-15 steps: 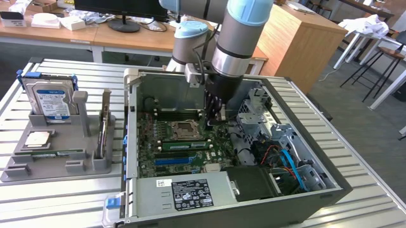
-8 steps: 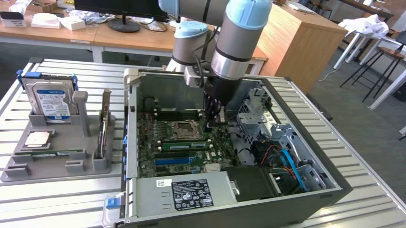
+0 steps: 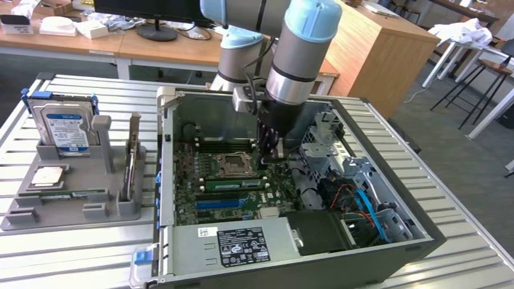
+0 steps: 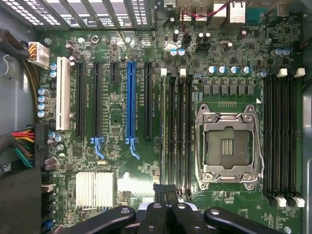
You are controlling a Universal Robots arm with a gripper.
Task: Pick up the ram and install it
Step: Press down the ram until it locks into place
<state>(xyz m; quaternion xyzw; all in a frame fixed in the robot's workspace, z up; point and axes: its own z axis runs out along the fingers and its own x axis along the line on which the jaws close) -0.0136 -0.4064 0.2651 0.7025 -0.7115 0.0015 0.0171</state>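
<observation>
A green ram (image 3: 233, 183) stick stands seated in a memory slot just in front of the CPU socket (image 3: 229, 162) on the motherboard of the open computer case (image 3: 401, 241). My gripper (image 3: 271, 155) hangs inside the case, just above the motherboard, close to that stick's end on the exterior view's right. In the wrist view my gripper (image 4: 165, 191) is shut, its black fingertips (image 4: 158, 189) pressed together with nothing between them, right at the end of the black memory slots (image 4: 178, 136) beside the socket (image 4: 226, 146). Another ram (image 3: 64, 194) stick lies flat in the grey holder.
The grey holder (image 3: 48, 208) at the exterior view's left also carries a hard drive (image 3: 66, 129), an upright expansion card (image 3: 131, 159) and a chip (image 3: 48, 176). Inside the case are a power supply (image 3: 233, 241), drive cages (image 3: 337, 150) and cables (image 3: 365, 205). Desks stand behind.
</observation>
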